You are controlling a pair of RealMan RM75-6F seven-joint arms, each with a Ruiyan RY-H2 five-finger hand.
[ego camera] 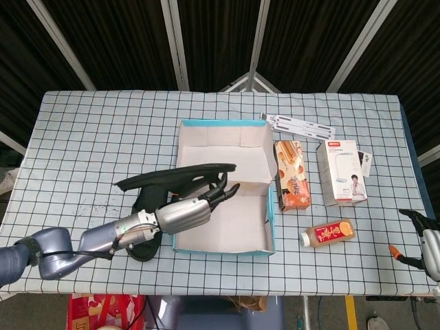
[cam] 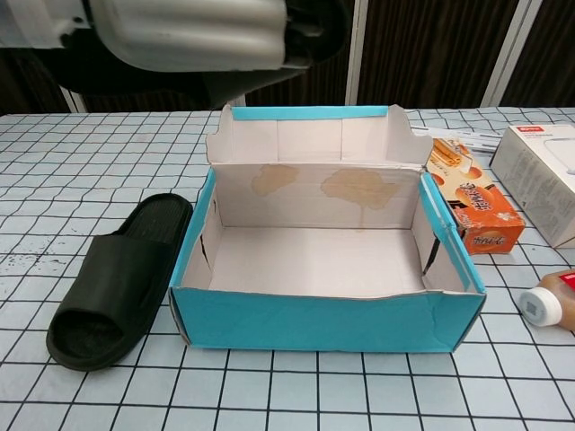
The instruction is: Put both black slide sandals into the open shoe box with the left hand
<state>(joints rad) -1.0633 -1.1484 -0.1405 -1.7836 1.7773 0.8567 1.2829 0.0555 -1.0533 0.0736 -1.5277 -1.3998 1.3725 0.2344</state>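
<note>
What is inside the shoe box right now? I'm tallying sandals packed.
Nothing lies inside the shoe box; its floor shows bare. One sandal hangs above in the left hand.

Snack carton [ego camera: 292, 175]: right beside your box
Juice bottle [ego camera: 327, 233]: lying below it
White product box [ego camera: 342, 172]: further right
</note>
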